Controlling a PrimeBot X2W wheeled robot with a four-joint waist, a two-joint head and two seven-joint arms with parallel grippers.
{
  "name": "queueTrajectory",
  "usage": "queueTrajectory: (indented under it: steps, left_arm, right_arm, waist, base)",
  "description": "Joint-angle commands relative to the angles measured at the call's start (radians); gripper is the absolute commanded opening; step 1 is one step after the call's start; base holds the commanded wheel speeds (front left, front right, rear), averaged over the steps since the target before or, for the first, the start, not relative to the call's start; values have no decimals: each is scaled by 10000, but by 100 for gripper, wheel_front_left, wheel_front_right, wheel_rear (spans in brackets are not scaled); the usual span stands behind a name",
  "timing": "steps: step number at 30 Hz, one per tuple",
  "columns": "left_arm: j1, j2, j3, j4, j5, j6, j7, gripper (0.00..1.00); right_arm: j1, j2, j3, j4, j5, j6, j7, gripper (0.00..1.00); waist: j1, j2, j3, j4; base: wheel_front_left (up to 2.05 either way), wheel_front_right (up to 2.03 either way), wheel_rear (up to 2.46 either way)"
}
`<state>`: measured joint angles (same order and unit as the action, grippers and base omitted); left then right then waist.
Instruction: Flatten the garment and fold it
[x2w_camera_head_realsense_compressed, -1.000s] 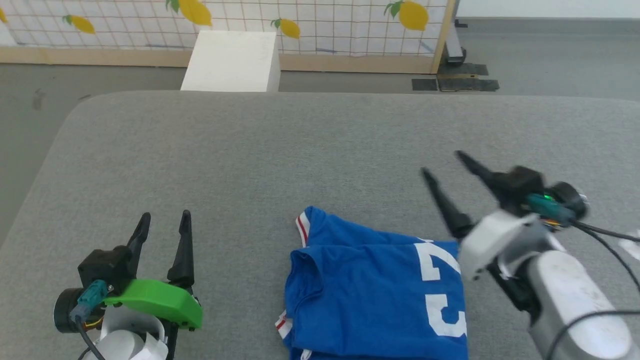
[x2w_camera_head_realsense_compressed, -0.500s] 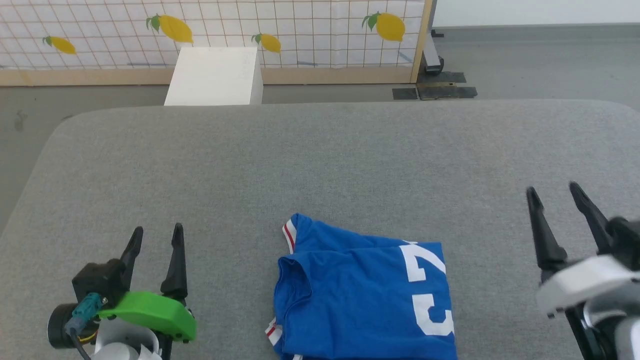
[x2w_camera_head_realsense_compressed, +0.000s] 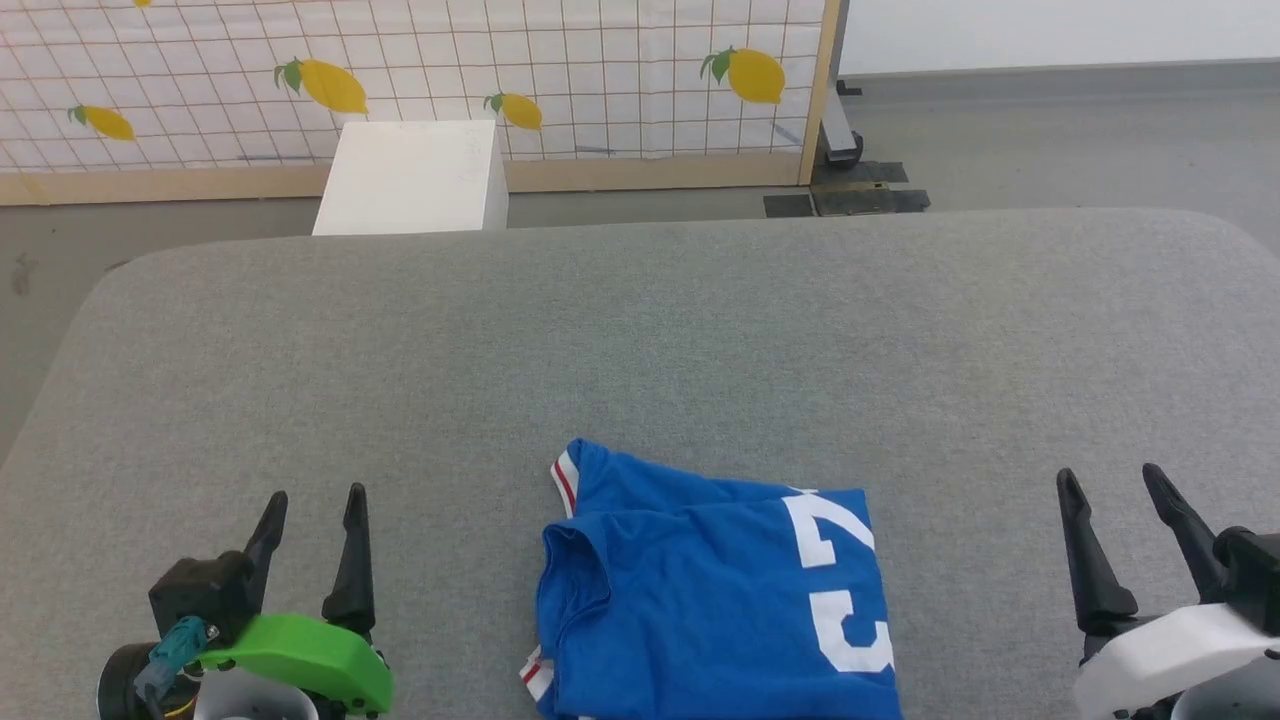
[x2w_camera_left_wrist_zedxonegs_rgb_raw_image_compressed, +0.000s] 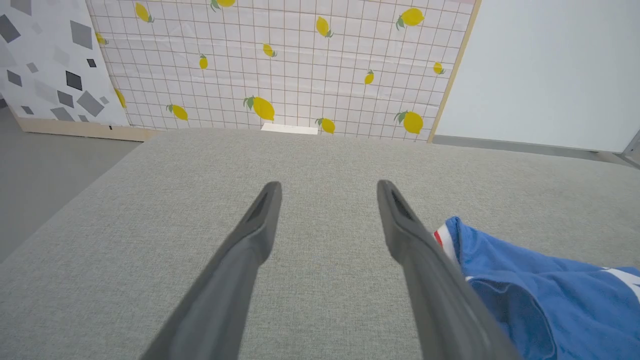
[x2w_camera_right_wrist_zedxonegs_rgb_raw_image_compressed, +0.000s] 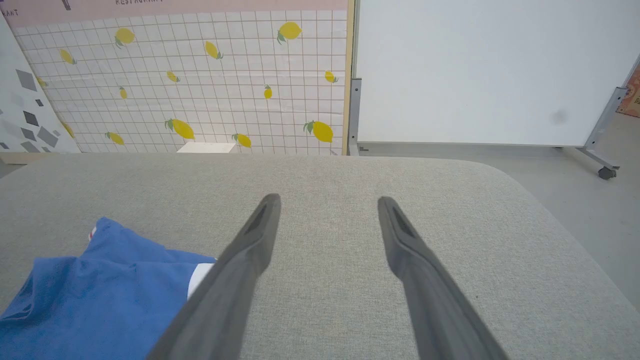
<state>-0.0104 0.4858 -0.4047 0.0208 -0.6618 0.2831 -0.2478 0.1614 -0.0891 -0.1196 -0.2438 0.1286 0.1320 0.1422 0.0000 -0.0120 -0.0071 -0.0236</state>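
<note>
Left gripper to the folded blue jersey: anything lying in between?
Nothing. Head view shows a bare stretch of grey fabric tabletop between the open dark-fingered left gripper and the folded royal-blue jersey T-shirt; they don't touch.

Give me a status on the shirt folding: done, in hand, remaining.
Done, by the look of it: the garment lies on the grey pad as a compact folded rectangle, number facing up. In hand: nothing; the left gripper and right gripper sit either side of it, jaws open, not touching it. Left: perhaps only tidying the striped trim that pokes out at the far left corner.
</note>
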Motion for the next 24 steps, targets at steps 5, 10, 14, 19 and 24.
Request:
queueTrajectory:
  steps: [5,10,14,19,24]
  left_arm:
    - [137,67,-17,-205,-19,197,114,100]
    - [160,58,63,-353,-68,329,129,100]
    - [121,-31,199,-482,-72,416,64,100]
    - [62,-201,312,-559,-4,411,-26,100]
    - [-40,-416,443,-534,120,318,-92,100]
  right_arm:
    - [67,92,53,-102,40,-13,96,100]
    - [-233,104,-192,-20,659,-13,421,100]
    - [-670,-234,-879,254,1630,-13,980,100]
    - [-1105,-1037,-2099,1235,3175,-13,2364,100]
    - [-1230,-1572,-3031,2662,4832,-13,4387,100]
  waist:
    - [0,120,45,21]
    - [0,120,188,71]
    - [0,120,418,181]
    - [0,120,711,446]
    - [0,120,944,816]
  base:
    - [0,0,0]
    - [0,0,0]
    - [0,0,0]
    - [0,0,0]
    - [0,0,0]
